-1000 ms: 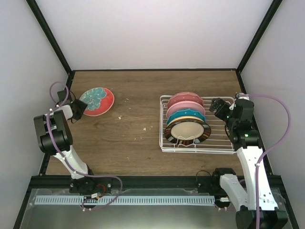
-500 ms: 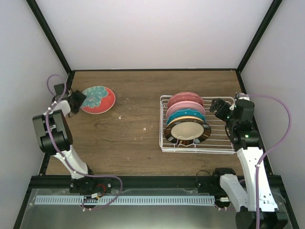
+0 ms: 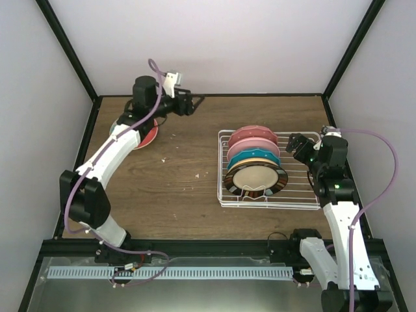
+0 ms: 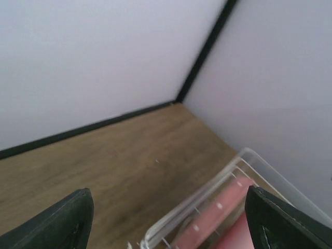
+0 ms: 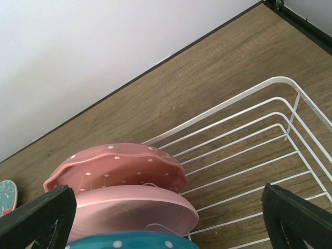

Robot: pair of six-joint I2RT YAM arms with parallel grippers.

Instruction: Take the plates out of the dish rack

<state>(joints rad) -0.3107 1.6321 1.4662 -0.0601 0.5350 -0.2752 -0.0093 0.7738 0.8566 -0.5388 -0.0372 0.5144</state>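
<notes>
On the table [image 3: 175, 188], the rack [image 3: 300, 185] held five upright plates [image 3: 255, 175]; a red plate [image 3: 151, 134] lay flat at far left, partly under the left arm [image 3: 117, 146]. The left hand [image 3: 193, 104] hovered spread near the back wall [image 3: 214, 45]; the right hand [image 3: 296, 144], also spread, sat beside the rack.

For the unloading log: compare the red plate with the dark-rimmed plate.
The red plate lies flat on the table, outside the dish rack; the dark-rimmed plate stands on edge in the rack. The left arm partly hides the red plate; the dark-rimmed plate shows its cream centre. Both are round.
</notes>
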